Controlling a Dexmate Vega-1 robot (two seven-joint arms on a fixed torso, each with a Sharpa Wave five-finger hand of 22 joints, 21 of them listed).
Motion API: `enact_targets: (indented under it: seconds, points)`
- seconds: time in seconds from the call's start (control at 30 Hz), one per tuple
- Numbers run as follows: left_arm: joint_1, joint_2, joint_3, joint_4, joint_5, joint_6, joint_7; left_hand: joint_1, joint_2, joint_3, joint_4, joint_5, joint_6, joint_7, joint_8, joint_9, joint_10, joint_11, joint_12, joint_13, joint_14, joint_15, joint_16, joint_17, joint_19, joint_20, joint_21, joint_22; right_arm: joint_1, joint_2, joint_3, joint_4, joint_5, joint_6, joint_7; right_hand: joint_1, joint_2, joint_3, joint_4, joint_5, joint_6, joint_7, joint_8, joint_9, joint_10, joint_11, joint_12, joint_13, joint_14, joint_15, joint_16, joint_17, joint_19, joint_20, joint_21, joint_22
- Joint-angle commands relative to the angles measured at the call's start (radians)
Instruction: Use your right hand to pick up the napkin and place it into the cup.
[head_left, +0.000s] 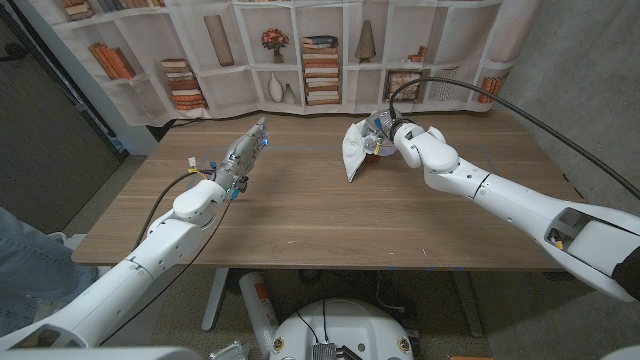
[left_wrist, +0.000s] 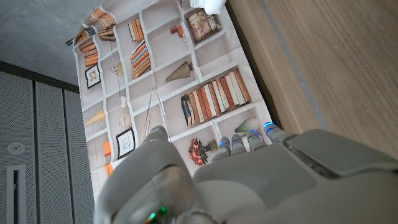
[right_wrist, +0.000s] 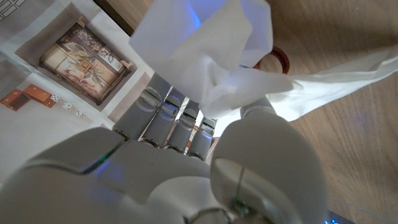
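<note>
Pickup done: right hand (head_left: 388, 137) grips crumpled white cloth napkin (head_left: 356, 148) at far side of wooden worktop (head_left: 320, 215) w/ tail hanging down, cup not clearly visible so drop-in remains; left hand (head_left: 245, 152) idle, fingers extended.

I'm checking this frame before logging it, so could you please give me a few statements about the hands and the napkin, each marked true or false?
1. The right hand holds the white napkin. True.
2. The left hand holds the napkin. False: it holds nothing, fingers extended over the table.
3. The napkin lies flat on the table. False: it hangs bunched from the right hand.
4. A bookshelf-printed backdrop hangs behind the table. True.
</note>
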Motion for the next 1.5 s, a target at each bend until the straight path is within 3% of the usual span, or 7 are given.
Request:
enact_targets:
  seconds: [0.03,0.73,1.13,1.23,1.27,1.5]
  points:
    - [-0.010,-0.004,0.007,0.012,-0.002,0.007,-0.008,0.008,0.000,-0.003,-0.001,-0.003,0.007,0.000,0.002,0.004,-0.006,0.000,0.002,0.003,-0.020,0.006,0.000,0.004,-0.063,0.005,-0.001,0.005,0.009,0.005,0.010,0.007,0.013,0.002,0.010,-0.014,-0.001,-0.004,0.000,0.005,0.007,-0.002,0.009,0.004,0.006,0.007,0.006,-0.001,0.013,-0.081,0.007,0.001,0.013,-0.055,-0.004,0.002]
    - [-0.030,-0.013,0.016,0.044,-0.008,0.005,-0.025,0.008,0.002,-0.005,-0.002,-0.003,0.006,-0.001,0.001,0.004,-0.008,0.000,0.001,0.003,-0.021,0.006,-0.001,0.004,-0.063,0.007,-0.004,0.005,0.047,0.017,0.000,0.015,0.000,-0.006,0.046,-0.024,-0.003,-0.008,0.003,0.014,-0.015,-0.002,0.000,0.001,-0.011,0.017,0.003,-0.003,0.011,-0.083,0.005,0.000,0.018,-0.057,-0.010,0.003]
    - [-0.048,-0.019,0.025,0.057,-0.004,0.009,-0.033,0.009,0.003,-0.006,-0.002,-0.004,0.006,0.000,0.001,0.004,-0.008,0.000,0.001,0.003,-0.021,0.006,-0.001,0.004,-0.062,0.008,-0.006,0.005,0.049,0.000,0.014,-0.024,-0.011,-0.021,0.070,-0.027,-0.001,-0.009,0.004,0.018,-0.018,-0.002,0.000,0.000,-0.017,0.017,0.003,-0.004,0.015,-0.085,0.006,0.000,0.020,-0.057,-0.013,0.003]
    - [-0.051,-0.020,0.026,0.056,-0.003,0.010,-0.033,0.009,0.003,-0.006,-0.002,-0.004,0.006,0.001,0.001,0.004,-0.008,0.000,0.001,0.003,-0.021,0.006,-0.001,0.004,-0.062,0.008,-0.006,0.005,0.046,-0.005,0.018,-0.034,-0.014,-0.024,0.075,-0.026,-0.002,-0.008,0.002,0.020,-0.021,-0.002,0.000,-0.001,-0.021,0.028,0.002,-0.005,0.015,-0.079,0.005,0.000,0.020,-0.057,-0.014,0.003]
    - [-0.052,-0.020,0.027,0.056,-0.004,0.011,-0.033,0.009,0.003,-0.006,-0.002,-0.004,0.007,0.001,0.001,0.004,-0.008,0.000,0.001,0.003,-0.022,0.005,-0.001,0.004,-0.062,0.008,-0.007,0.005,0.045,-0.006,0.019,-0.037,-0.014,-0.024,0.076,-0.024,-0.003,-0.008,0.001,0.021,-0.024,-0.002,-0.001,-0.001,-0.013,0.043,0.005,-0.006,0.015,-0.080,0.005,-0.001,0.021,-0.057,-0.016,0.002]
    - [-0.054,-0.013,0.025,0.047,-0.001,0.018,-0.030,0.010,0.004,-0.007,-0.002,-0.004,0.006,0.001,0.000,0.004,-0.008,0.002,0.001,0.003,-0.022,0.007,-0.001,0.004,-0.062,0.008,-0.007,0.005,0.037,-0.015,0.030,-0.059,-0.021,-0.027,0.079,-0.022,-0.004,-0.008,-0.001,0.024,-0.030,-0.002,-0.002,-0.002,-0.011,0.053,0.006,-0.007,0.018,-0.077,0.006,-0.001,0.023,-0.057,-0.018,0.002]
